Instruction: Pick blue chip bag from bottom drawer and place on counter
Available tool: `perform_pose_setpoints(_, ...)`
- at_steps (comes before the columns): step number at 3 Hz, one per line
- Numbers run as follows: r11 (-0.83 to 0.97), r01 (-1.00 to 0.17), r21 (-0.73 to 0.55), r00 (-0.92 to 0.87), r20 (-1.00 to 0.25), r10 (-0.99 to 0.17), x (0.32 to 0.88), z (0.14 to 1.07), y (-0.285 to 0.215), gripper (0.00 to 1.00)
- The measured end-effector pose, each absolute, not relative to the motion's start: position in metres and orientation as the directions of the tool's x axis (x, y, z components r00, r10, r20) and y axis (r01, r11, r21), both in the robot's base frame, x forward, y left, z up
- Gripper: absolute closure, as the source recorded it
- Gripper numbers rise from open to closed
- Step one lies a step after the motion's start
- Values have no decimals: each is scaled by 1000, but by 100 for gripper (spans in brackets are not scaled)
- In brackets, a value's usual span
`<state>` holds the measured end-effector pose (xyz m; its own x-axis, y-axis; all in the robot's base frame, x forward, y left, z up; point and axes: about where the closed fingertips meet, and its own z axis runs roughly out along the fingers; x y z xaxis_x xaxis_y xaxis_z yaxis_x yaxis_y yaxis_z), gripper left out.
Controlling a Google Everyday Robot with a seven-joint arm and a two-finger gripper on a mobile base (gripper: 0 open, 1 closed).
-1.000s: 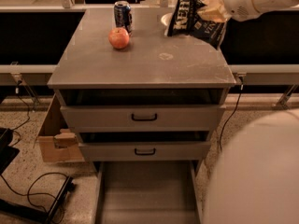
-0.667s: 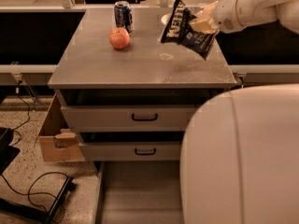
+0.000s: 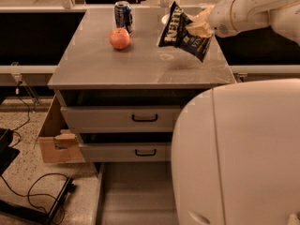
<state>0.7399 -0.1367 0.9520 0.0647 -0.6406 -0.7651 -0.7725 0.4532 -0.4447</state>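
My gripper [image 3: 199,26] is opening around the blue chip bag [image 3: 182,33], a dark navy bag with white lettering. The bag is tilted in the air above the right rear part of the counter [image 3: 108,64], just over the faint ring stain [image 3: 166,56]. The arm reaches in from the upper right. The bottom drawer [image 3: 136,191] is pulled out at the foot of the cabinet and its visible floor is bare; my arm's white body hides its right part.
An orange-red apple [image 3: 120,38] and a blue soda can [image 3: 123,16] stand on the counter's rear left. Two drawers with black handles [image 3: 145,118] sit slightly open above the bottom one. A cardboard box [image 3: 55,139] and cables [image 3: 33,191] lie on the floor at left.
The gripper has carried the bag leftward and lower over the counter. The white arm body has swung further left across the lower right of the view.
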Motion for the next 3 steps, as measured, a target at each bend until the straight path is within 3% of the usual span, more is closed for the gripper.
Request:
perform_pose_setpoints(2,415,-769,-487,111,-740,-663,740,953,-134,16)
perform_pose_setpoints(3,399,-766,-504,130,-730,-671,740,953,-133,0)
